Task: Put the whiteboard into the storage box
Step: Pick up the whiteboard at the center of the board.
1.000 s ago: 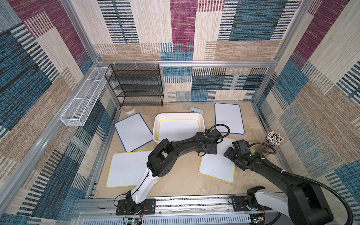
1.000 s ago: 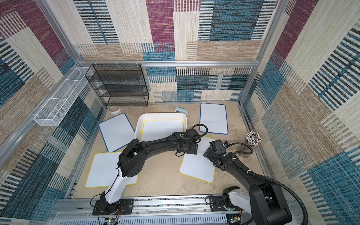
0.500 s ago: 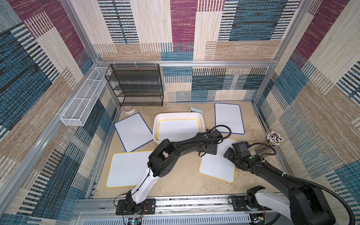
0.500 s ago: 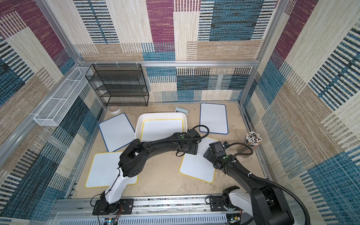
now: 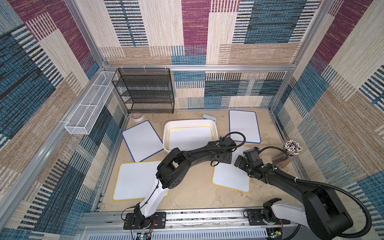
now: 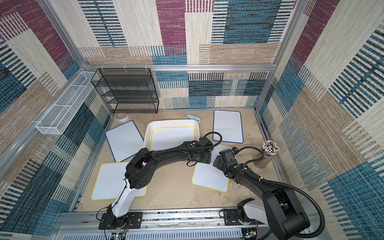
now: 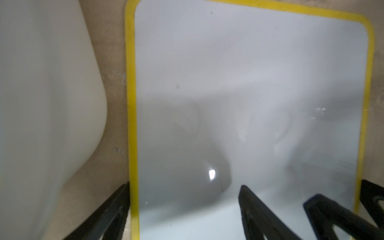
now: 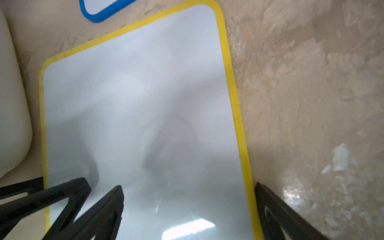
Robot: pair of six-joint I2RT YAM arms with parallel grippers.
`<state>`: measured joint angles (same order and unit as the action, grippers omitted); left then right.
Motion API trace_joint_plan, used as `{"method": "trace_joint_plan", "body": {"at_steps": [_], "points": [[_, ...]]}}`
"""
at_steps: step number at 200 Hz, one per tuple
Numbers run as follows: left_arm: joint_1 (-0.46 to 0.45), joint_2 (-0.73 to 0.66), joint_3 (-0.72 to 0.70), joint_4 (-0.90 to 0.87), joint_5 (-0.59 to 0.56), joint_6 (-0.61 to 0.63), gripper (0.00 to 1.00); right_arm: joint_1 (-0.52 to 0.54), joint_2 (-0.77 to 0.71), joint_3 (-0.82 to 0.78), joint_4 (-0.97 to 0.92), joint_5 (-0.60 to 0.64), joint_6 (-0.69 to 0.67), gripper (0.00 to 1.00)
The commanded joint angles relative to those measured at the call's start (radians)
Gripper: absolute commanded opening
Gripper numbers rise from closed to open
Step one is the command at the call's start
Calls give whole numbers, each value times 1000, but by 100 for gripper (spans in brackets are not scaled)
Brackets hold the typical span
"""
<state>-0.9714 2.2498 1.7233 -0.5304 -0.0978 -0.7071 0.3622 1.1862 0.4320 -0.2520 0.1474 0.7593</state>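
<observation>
Sandy floor (image 5: 193, 195): whiteboards (image 5: 230, 176), storage box (image 5: 188, 122)

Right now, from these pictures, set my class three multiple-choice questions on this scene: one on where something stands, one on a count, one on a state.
1. Where does the black mesh rack stand? A) against the back wall B) at the front edge C) at the right side
2. How many blue-framed whiteboards lie on the table? A) one B) two C) four
3. The storage box is A) empty B) upside down C) holding a yellow-framed whiteboard
Answers: 1 A, it stands against the back wall in both top views; 2 B, one lies left of the box, one at the back right; 3 C, a yellow frame shows inside its rim.
</observation>
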Motion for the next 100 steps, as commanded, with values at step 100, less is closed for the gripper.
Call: {"method": "trace_joint_plan", "body": {"at_steps": [100], "points": [[-7, -24, -139, 133, 329, -83, 83, -185, -218, -84, 10, -743, 210, 100]]}}
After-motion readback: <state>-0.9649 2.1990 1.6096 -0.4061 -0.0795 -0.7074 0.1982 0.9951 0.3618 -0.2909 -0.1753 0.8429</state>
